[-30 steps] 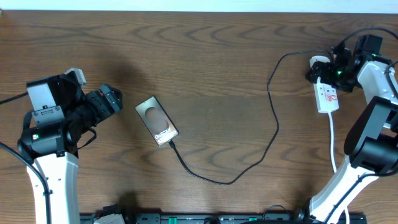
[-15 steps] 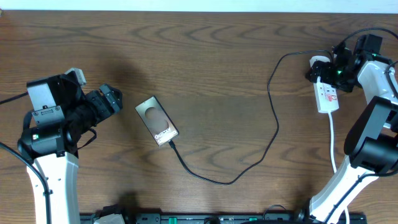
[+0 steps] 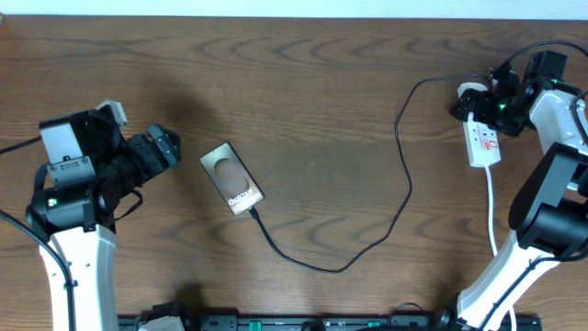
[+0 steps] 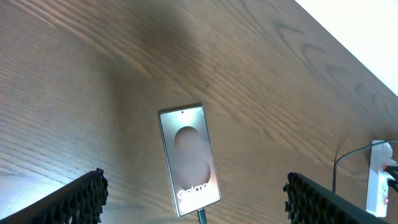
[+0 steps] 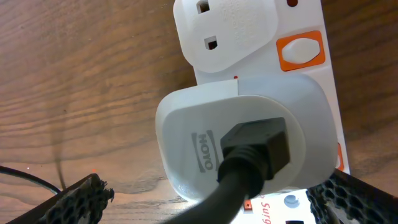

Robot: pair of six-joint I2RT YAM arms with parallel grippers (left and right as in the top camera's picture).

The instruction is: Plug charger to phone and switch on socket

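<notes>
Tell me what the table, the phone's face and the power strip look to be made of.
Table: wood or wood-look laminate, matte brown, swirling grain visible. Phone: glossy face, likely glass, judging by its soft bronze sheen. Power strip: smooth white moulded plastic, slightly shiny, with orange-red switches.

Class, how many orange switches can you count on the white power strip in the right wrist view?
2. One switch sits beside the empty outlet at the top; the other peeks out right of the white plug. More may lie outside the frame.
</notes>
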